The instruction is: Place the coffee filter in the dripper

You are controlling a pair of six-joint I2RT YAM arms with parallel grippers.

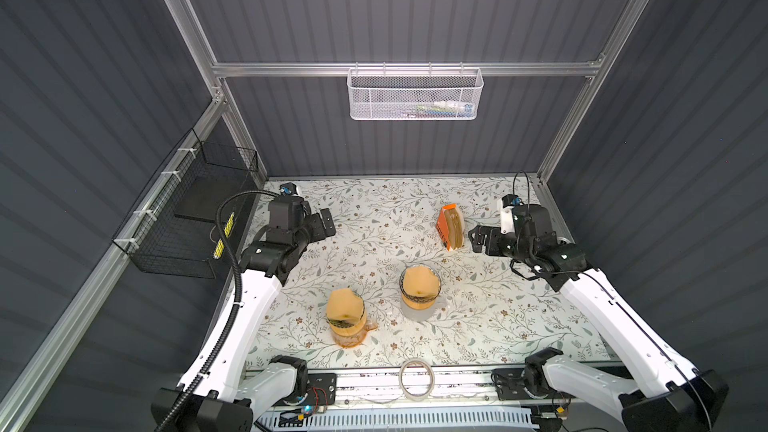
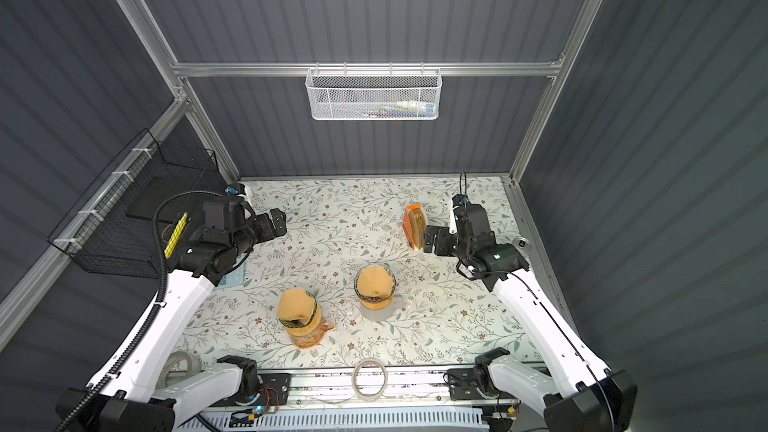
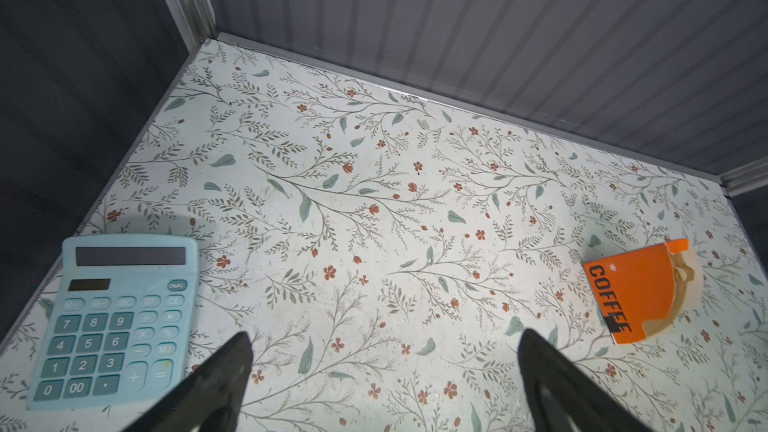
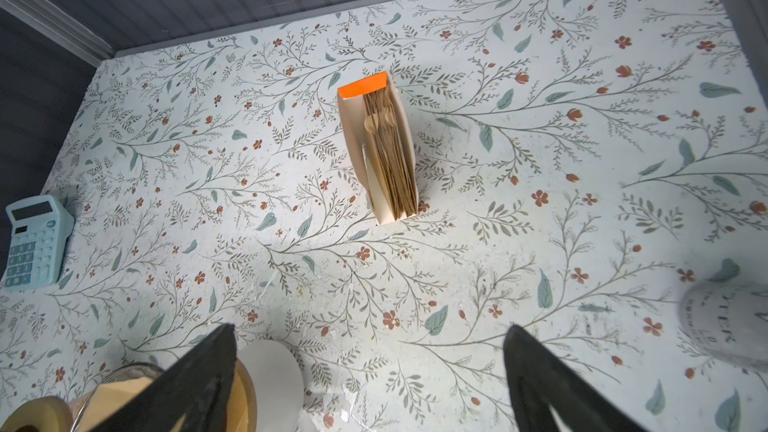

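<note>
Tools: left tool [image 1: 328,222] and right tool [image 1: 478,238] spread wide, nothing held; the right one is just beside the filter box [image 4: 353,147].
Drippers [image 1: 419,297]: robot-side of the box, paper already inside.
Filters [image 4: 392,160]: upright in the box, judged light and limp; one top edge is to be pinched.

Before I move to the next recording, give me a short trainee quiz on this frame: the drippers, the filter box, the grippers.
1. Short answer: what do the left gripper and right gripper hold?
2. True or false: a paper filter sits in the amber dripper and another in the clear dripper.
3. Multiple choice: the orange filter box stands closest to A) the left gripper, B) the right gripper, C) the amber dripper.
Key: 1 nothing, both are open and empty; 2 true; 3 B.
</note>
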